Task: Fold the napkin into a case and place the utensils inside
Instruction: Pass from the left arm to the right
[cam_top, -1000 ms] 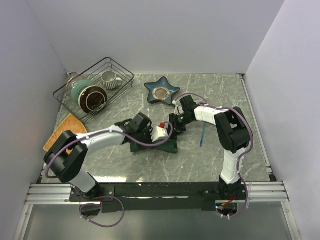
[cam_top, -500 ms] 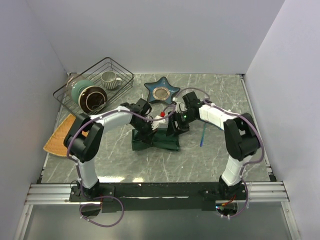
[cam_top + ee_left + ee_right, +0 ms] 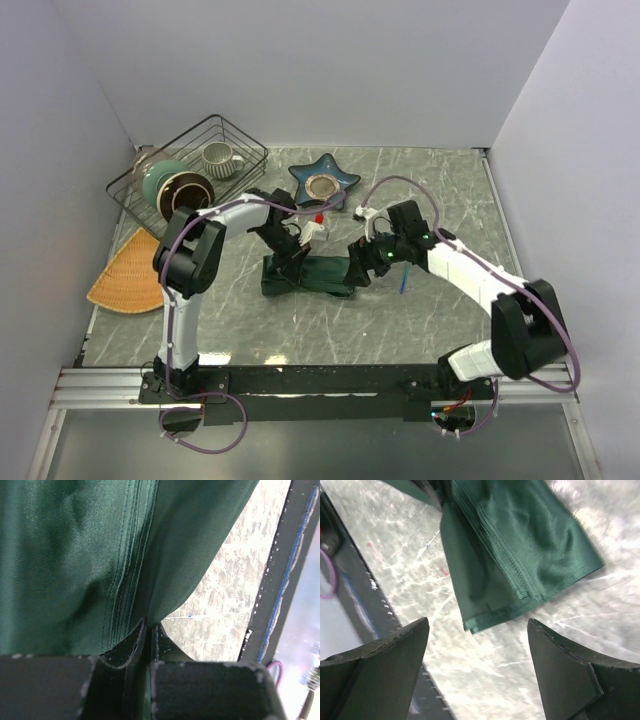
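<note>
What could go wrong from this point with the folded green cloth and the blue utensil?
1. Only the left gripper pinches the napkin; the right gripper hangs open over its other end, holding nothing. A pull from that one side may drag the folded layers apart.
2. The blue utensil lies close to the right gripper; a careless sweep could knock it away.

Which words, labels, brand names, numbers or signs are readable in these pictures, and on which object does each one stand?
None: no view shows any readable text.
The napkin is plain dark green cloth with stitched hems only.
The star-shaped dish, the mug and the orange mat carry no lettering.
Any marking on the arms is too small to read.
</note>
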Controlling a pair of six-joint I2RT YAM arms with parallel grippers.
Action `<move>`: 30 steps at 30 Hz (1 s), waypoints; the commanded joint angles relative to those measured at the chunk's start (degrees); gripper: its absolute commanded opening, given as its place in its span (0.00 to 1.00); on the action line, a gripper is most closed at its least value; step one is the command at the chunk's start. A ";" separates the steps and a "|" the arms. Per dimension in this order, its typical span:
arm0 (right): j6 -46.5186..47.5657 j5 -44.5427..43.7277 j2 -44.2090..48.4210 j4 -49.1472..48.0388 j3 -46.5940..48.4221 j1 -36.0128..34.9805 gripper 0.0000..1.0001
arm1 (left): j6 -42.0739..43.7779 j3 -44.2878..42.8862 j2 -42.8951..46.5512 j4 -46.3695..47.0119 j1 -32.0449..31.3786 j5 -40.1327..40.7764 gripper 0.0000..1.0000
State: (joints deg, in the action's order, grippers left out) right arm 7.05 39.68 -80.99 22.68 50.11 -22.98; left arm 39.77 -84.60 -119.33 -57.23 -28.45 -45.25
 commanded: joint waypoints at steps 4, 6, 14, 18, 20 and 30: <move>14.56 -7.41 6.02 -11.86 -2.65 -7.33 0.83 | 5.14 -5.40 -4.85 -7.71 1.20 -5.28 0.09; 16.41 -10.57 5.85 -13.97 -2.73 -10.92 0.82 | 5.67 -6.54 -5.82 -9.20 1.55 -5.63 0.09; 25.82 -19.64 3.65 -21.61 -5.45 -19.90 0.83 | 7.60 -9.36 -9.52 -12.38 2.69 -5.99 0.10; 28.72 -22.72 1.10 -22.50 -5.37 -23.07 0.84 | 7.87 -10.15 -10.31 -12.99 2.96 -6.16 0.10; 28.90 -23.59 -1.18 -23.81 -4.24 -24.30 0.84 | 8.13 -10.85 -10.92 -13.78 3.05 -6.42 0.10; 27.84 -24.91 -8.48 -24.61 -0.63 -26.41 0.60 | 8.66 -11.73 -11.98 -15.19 3.57 -7.13 0.11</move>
State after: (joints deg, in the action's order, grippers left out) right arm 34.50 16.27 -88.55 1.61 46.22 -48.71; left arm 45.54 -94.24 -130.34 -70.76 -25.30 -49.56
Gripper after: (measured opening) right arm 0.693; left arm 0.109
